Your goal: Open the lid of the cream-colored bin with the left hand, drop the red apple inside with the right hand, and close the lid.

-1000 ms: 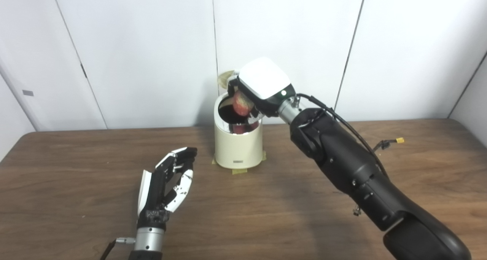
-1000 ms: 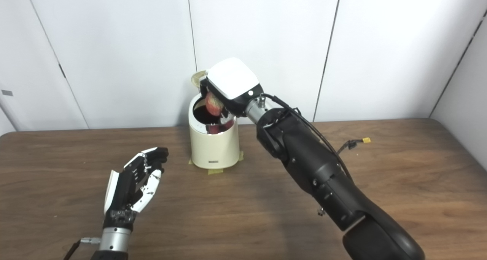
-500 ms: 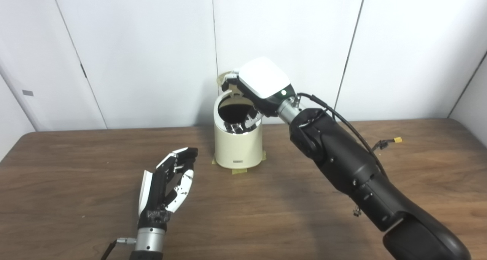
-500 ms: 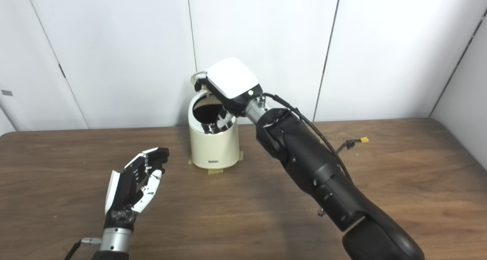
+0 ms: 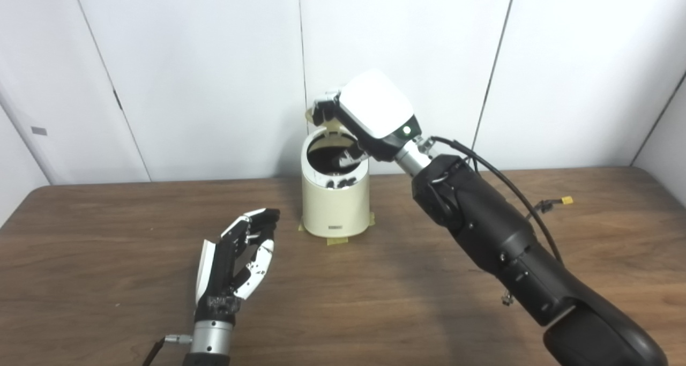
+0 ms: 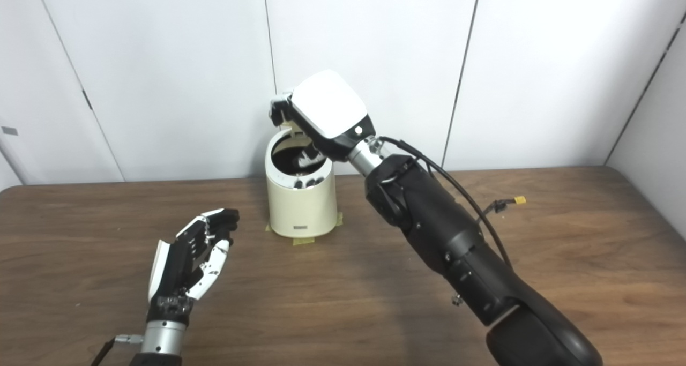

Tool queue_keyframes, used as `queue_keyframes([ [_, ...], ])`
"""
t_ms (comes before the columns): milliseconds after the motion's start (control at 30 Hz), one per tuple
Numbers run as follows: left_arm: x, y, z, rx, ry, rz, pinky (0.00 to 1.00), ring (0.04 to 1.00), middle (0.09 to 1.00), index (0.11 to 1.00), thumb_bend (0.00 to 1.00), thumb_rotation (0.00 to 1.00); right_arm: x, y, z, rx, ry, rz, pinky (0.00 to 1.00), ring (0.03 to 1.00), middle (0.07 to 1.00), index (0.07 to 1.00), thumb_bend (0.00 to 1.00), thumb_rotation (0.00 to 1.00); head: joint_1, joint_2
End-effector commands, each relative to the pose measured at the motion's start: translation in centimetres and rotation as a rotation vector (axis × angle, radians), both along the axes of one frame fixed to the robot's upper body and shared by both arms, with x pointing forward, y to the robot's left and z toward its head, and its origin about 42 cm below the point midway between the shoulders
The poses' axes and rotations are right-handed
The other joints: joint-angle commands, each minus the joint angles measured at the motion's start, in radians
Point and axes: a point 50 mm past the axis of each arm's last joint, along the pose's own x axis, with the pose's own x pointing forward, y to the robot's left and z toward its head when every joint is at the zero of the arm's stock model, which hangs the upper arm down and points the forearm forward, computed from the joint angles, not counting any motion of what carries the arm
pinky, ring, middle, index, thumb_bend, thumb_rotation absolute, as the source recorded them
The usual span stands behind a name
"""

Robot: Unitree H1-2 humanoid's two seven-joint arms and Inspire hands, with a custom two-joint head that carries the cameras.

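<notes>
One cream-colored bin (image 5: 335, 205) is standing at the far middle of the wooden table (image 5: 107, 237), close to the white wall panels (image 5: 203, 60). Its mouth is showing dark and open, and its one lid (image 5: 312, 114) is tipped up behind the far rim, mostly hidden by the right hand. Strips of tape (image 5: 336, 241) are sticking out from under the base on the near side and at both lower corners.

Two hands are showing. The right hand (image 6: 327, 117) is hovering over the bin's mouth, its white back facing the cameras with one small green light glowing near the wrist. Its fingers (image 6: 310, 158) are spreading loosely and pointing down toward the dark opening, gripping nothing that can be seen; one fingertip is reaching past the far rim near the raised lid, though whether it is touching the lid cannot be told. The right arm (image 5: 509, 248) is stretching in from the near right, with one black cable (image 5: 498, 181) looping back along it and one yellow connector (image 5: 564, 200) on a separate short lead over the table.

The left hand (image 5: 236, 261) is hovering over the near left of the table, well apart from the bin, palm turned right, fingers lightly curled and apart, holding nothing.

The red apple is not visible anywhere; only darkness and reflections are showing inside the bin.
</notes>
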Motion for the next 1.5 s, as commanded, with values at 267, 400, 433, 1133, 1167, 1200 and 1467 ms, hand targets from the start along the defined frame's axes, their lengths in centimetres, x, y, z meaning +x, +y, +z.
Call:
queue_keyframes([
  [267, -0.3, -0.4, 0.2, -0.002, -0.025, -0.004, 0.63, 0.724, 0.735, 0.714, 0.18, 0.47, -3.7, -3.0, 1.6, 0.372, 0.069, 0.091, 0.17, 0.253, 0.35, 0.471, 0.51, 0.15, 0.005, 0.0],
  [400, -0.2, -0.3, 0.3, 0.006, -0.028, 0.003, 0.63, 0.721, 0.734, 0.712, 0.18, 0.49, -6.3, -5.9, 0.8, 0.537, 0.167, 0.163, 0.27, 0.321, 0.436, 0.478, 0.51, 0.08, 0.004, -0.001],
  [433, -0.1, -0.2, 0.3, 0.007, -0.03, 0.002, 0.62, 0.718, 0.732, 0.71, 0.18, 0.49, -7.0, -6.7, 0.4, 0.582, 0.186, 0.164, 0.28, 0.329, 0.458, 0.476, 0.51, 0.04, 0.003, -0.003],
  [1133, 0.2, 0.5, -0.4, 0.008, -0.04, 0.015, 0.62, 0.718, 0.734, 0.719, 0.18, 0.52, -13.8, -12.2, -11.9, 1.056, 0.638, 0.123, 0.62, 0.715, 0.724, 0.715, 0.26, 0.5, 0.007, -0.02],
  [1167, 0.2, 0.5, -0.4, 0.012, -0.04, 0.017, 0.62, 0.719, 0.735, 0.719, 0.18, 0.51, -13.9, -12.0, -12.3, 1.067, 0.643, 0.125, 0.62, 0.716, 0.724, 0.713, 0.26, 0.46, 0.007, -0.02],
  [1200, 0.2, 0.5, -0.4, 0.016, -0.04, 0.019, 0.62, 0.72, 0.737, 0.72, 0.19, 0.52, -13.9, -12.0, -12.5, 1.071, 0.644, 0.124, 0.61, 0.708, 0.717, 0.707, 0.26, 0.4, 0.007, -0.02],
  [1467, 0.0, 0.7, -0.4, 0.016, -0.038, 0.018, 0.64, 0.727, 0.744, 0.728, 0.2, 0.52, -14.4, -11.3, -14.4, 1.065, 0.684, 0.082, 0.56, 0.666, 0.702, 0.702, 0.28, 0.3, 0.011, -0.019],
])
